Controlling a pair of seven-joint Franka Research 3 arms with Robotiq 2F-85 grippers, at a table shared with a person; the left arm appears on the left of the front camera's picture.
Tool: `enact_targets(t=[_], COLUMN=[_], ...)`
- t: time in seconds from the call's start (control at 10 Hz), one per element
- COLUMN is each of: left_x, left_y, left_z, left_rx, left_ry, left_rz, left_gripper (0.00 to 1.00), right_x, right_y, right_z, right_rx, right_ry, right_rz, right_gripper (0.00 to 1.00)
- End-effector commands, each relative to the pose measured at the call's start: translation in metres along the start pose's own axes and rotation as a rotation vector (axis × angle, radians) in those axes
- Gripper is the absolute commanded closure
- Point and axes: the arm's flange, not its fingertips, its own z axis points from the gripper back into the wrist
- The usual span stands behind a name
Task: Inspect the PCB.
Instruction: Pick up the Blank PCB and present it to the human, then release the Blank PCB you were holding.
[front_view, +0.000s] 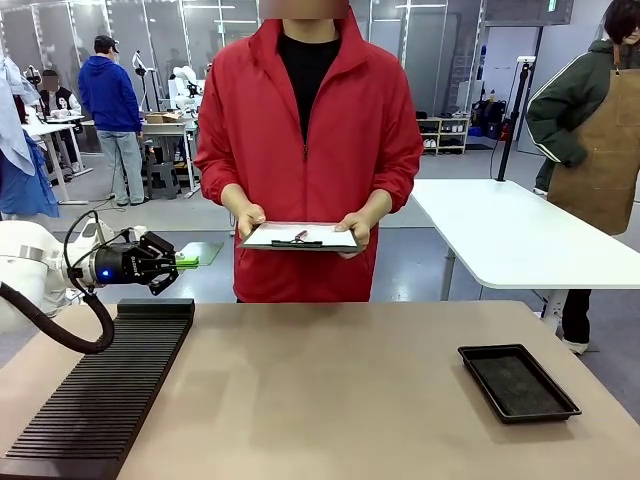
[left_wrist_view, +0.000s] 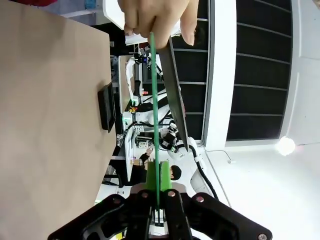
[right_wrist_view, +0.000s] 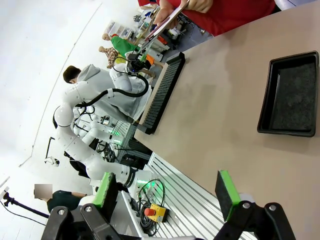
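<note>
My left gripper (front_view: 178, 262) hangs at the left, above the table's far edge, shut on the PCB (front_view: 206, 251). The thin green board sticks out flat from the gripper toward the person. In the left wrist view the PCB (left_wrist_view: 155, 125) appears edge-on as a thin green line between the pads of the left gripper (left_wrist_view: 159, 187). Its far end reaches up near the person's hand (left_wrist_view: 155, 17). My right gripper (right_wrist_view: 167, 195) stands open above the table's near side, with nothing between its green pads.
The person in a red jacket holds a white clipboard (front_view: 300, 237) with a pen in both hands across the table. A black slotted rack (front_view: 100, 390) lies at the left of the tan table (front_view: 330, 400). A shallow black tray (front_view: 518, 382) sits at the right.
</note>
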Motion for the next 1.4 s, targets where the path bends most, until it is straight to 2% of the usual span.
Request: enact_targets(t=[0.0, 1.3], left_x=[0.0075, 0.0], left_y=[-0.0016, 0.0], left_z=[-0.0008, 0.0], left_rx=[0.026, 0.0], left_ry=[0.011, 0.0], left_rz=[-0.007, 0.0], left_gripper=[0.96, 0.96], right_x=[0.0002, 0.0002], right_y=[0.0005, 0.0005], right_z=[0.0008, 0.0008], right_rx=[0.008, 0.008], right_ry=[-0.006, -0.006], right_rz=[0.008, 0.008], right_gripper=[0.0, 0.0])
